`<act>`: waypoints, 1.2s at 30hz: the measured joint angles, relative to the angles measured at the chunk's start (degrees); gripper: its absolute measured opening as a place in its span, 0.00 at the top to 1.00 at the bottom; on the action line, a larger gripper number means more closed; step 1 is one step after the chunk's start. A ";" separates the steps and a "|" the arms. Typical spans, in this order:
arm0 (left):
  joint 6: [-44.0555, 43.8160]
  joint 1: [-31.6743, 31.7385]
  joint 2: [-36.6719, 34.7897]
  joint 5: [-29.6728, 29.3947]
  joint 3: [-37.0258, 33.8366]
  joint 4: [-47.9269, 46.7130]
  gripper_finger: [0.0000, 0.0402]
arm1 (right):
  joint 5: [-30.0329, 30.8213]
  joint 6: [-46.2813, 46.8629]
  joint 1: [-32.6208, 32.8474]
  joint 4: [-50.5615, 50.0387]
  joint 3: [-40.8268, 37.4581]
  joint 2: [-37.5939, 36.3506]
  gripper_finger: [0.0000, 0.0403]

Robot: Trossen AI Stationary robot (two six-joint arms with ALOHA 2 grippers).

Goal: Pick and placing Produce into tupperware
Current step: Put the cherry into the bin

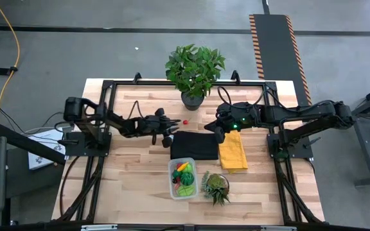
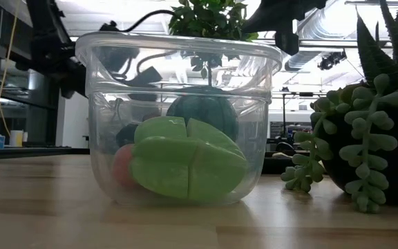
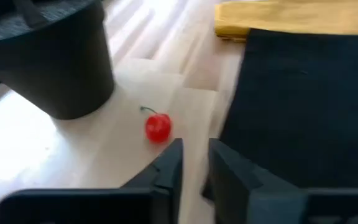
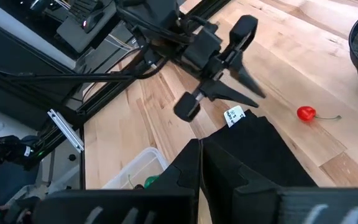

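From above, the left end effector (image 1: pixel 169 133) hovers beside the black cloth (image 1: pixel 194 145), fingers slightly apart; a red cherry (image 1: pixel 185 120) lies near that cloth. The tupperware (image 1: pixel 172 187) sits below the cloth, holding green produce (image 1: pixel 186 189).

Low view: green pieces (image 2: pixel 185 166) fill the tupperware (image 2: pixel 178 62).

Left wrist: fingers (image 3: pixel 169 168) parted near the cherry (image 3: pixel 158 127).

Right wrist: the right end effector (image 4: pixel 199 163) is closed, empty, over the cloth (image 4: pixel 272 149).

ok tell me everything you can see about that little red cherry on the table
The cherry is a small, glossy red ball with a thin greenish stem sticking out to one side. It looks like plastic. It lies alone on the bare light wooden table, between the dark plant pot and the black cloth, touching neither. The left gripper hovers close by with a narrow gap between its fingers, pointing just past it, not touching it. It is outside the clear tupperware.
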 joint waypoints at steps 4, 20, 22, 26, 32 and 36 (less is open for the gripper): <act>-0.60 0.05 2.27 -3.14 2.25 0.02 0.71 | 0.00 0.65 0.00 0.00 0.02 0.00 0.98; -9.23 7.19 4.56 5.35 3.41 0.21 0.50 | 0.01 1.12 0.01 -0.07 0.04 0.02 0.98; -8.96 7.15 5.45 5.39 3.35 0.02 0.51 | 0.01 1.10 0.00 -0.07 0.04 0.02 0.98; -8.70 7.10 7.92 6.22 3.36 1.91 0.54 | 0.02 1.11 0.00 -0.03 0.04 0.02 0.98; -8.86 7.10 8.53 5.07 3.37 4.61 0.54 | 0.02 1.26 0.00 -0.04 0.04 0.02 0.98; -8.86 7.10 8.53 5.04 3.37 4.71 0.54 | 0.02 1.28 0.00 -0.02 0.04 0.02 0.98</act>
